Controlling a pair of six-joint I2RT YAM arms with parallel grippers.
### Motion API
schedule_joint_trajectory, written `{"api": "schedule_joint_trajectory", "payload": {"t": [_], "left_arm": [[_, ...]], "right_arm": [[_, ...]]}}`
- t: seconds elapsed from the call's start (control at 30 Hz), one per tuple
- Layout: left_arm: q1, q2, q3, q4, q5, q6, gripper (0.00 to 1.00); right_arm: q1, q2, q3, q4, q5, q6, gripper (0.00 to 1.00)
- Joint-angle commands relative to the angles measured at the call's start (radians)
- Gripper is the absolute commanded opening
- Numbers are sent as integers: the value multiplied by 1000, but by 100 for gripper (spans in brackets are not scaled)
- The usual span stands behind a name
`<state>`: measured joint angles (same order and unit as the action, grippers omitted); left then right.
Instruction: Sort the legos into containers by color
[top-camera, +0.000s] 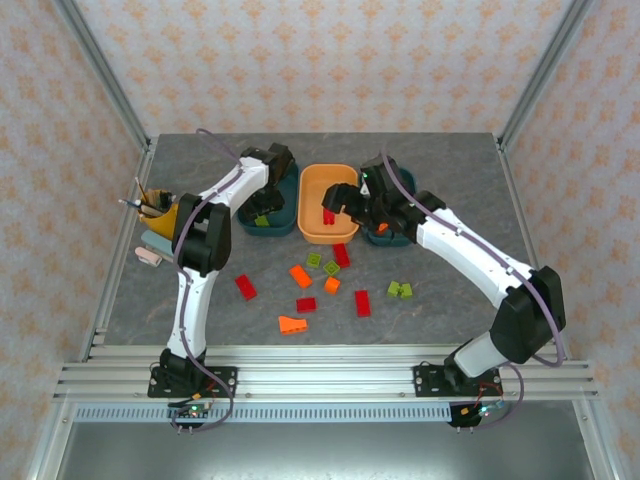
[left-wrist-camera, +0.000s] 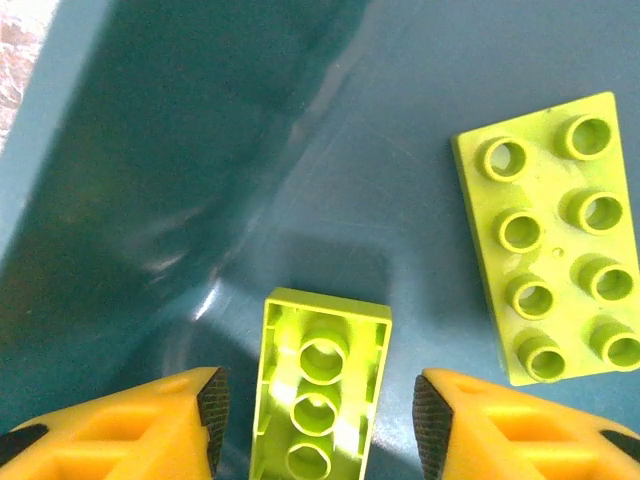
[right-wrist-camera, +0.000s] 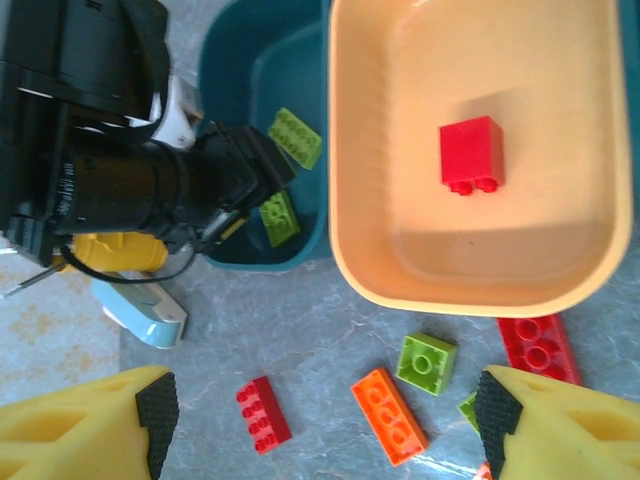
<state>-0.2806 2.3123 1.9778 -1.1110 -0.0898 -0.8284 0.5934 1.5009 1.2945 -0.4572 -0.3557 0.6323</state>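
Looking through the left wrist view, you find the left claw (left-wrist-camera: 318, 420) partly spread low inside the left teal tray (left-wrist-camera: 150, 160). Its black pads (left-wrist-camera: 212, 405) stand on either side of an upturned green lego (left-wrist-camera: 320, 380), which lies hollow side up on the tray floor. A gap shows at each pad, so nothing is pinched. A second green lego (left-wrist-camera: 555, 240) lies studs up in the same tray, to the right and apart from the claw. In the right wrist view, the right claw (right-wrist-camera: 325, 415) is spread wide above the counter (top-camera: 430, 325), just in front of the light orange tray (right-wrist-camera: 345, 250). It holds and touches nothing. One red lego (right-wrist-camera: 470, 152) rests alone on that tray's floor. The remaining legos are loose on the counter in front of the trays: four red bricks (top-camera: 245, 287), two orange bricks (top-camera: 300, 275), an orange wedge (top-camera: 292, 324) and four small green pieces (top-camera: 400, 290).
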Motion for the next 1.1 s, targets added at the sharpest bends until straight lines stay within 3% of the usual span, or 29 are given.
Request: {"api": "schedule_joint_trajectory", "payload": {"t": [0.0,0.23,0.43,0.57,0.7,0.83,1.07], "left_arm": [[3,-65,36,-42,-14,5,59],[-28,-266,24,-21,14,-1,68],[-136,-594,-227,84,57,55,77],[-236,-841,-498,160,107,66,93],[-337,-1045,-734,188,152,15,100],[-430,-1196,-913,208,155,-62,100],[-483,-1303,-1034,223,125,-128,100]], "right_arm": [[3,-40,-23,-80,66,-27,79],[37,-99,-47,-319,191,-130,72],[152,-129,-152,-472,254,-133,66],[191,-113,-242,-463,220,-90,65],[201,-76,-305,-398,175,-83,64],[208,-2,-321,-368,157,-115,63],[235,73,-315,-331,156,-129,63]]}}
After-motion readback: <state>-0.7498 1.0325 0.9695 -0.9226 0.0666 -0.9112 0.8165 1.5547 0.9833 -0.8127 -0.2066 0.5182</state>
